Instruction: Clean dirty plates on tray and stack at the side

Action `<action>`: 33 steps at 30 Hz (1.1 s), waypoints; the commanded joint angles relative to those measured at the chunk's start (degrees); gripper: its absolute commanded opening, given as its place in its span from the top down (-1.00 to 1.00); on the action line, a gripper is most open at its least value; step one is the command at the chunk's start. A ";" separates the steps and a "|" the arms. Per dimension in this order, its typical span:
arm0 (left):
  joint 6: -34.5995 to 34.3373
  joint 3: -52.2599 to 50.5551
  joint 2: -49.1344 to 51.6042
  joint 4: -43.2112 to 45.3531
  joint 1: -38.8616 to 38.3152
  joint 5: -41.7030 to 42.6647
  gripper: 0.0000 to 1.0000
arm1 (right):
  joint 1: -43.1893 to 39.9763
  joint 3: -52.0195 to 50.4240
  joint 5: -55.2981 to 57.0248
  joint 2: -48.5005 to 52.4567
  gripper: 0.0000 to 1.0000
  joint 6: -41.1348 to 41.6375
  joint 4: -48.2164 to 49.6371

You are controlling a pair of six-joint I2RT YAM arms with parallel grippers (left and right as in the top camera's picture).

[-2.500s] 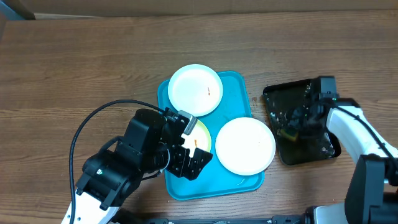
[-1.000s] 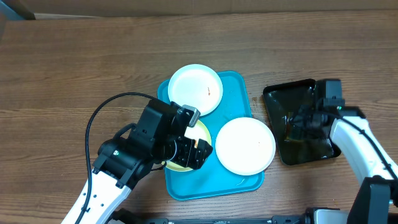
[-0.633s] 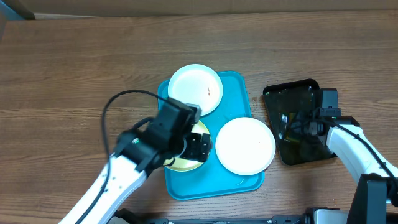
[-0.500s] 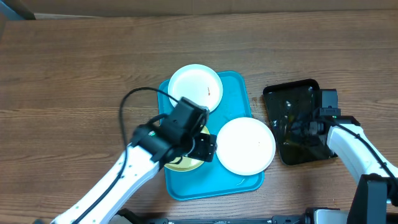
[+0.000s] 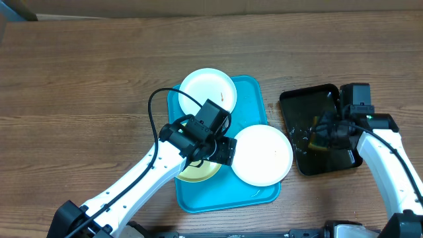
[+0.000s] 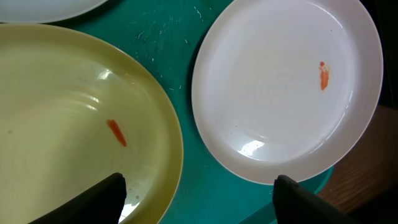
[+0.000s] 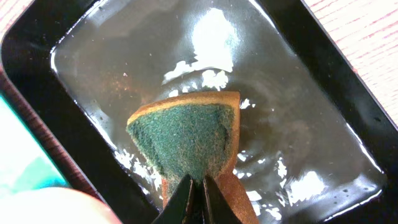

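Here we see the left pincer (image 6: 198, 199) spread wide over the turquoise tray (image 6: 180, 43), a yellow-green plate (image 6: 62, 118) by one finger, a white plate (image 6: 283, 93) by the other, both orange-specked; a second white plate (image 5: 207, 94) lies just ahead. The right pincer (image 7: 198, 190) pinches a green-faced sponge (image 7: 186, 140) over the wet black tray (image 7: 336, 87).

One turquoise tray (image 5: 221, 197), rectangular with rounded corners and a raised rim, holding three round plates face up. The far white plate (image 5: 207, 94) overhangs its far-left corner and the right white plate (image 5: 261, 154) its right edge. The yellow-green plate (image 6: 68, 118) lies near-left, and each bears an orange speck.
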 commanded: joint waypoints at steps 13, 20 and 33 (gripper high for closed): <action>-0.76 0.87 0.00 -0.46 -0.20 2.71 -0.55 | -0.04 -5.29 0.66 7.08 0.03 0.02 7.69; 0.13 0.87 0.02 1.46 -0.22 2.75 -0.61 | -0.04 -5.29 0.68 8.94 0.53 0.07 8.87; 2.34 0.87 0.09 3.67 -0.70 2.93 -0.68 | -0.11 -2.03 0.22 10.49 0.92 0.02 4.35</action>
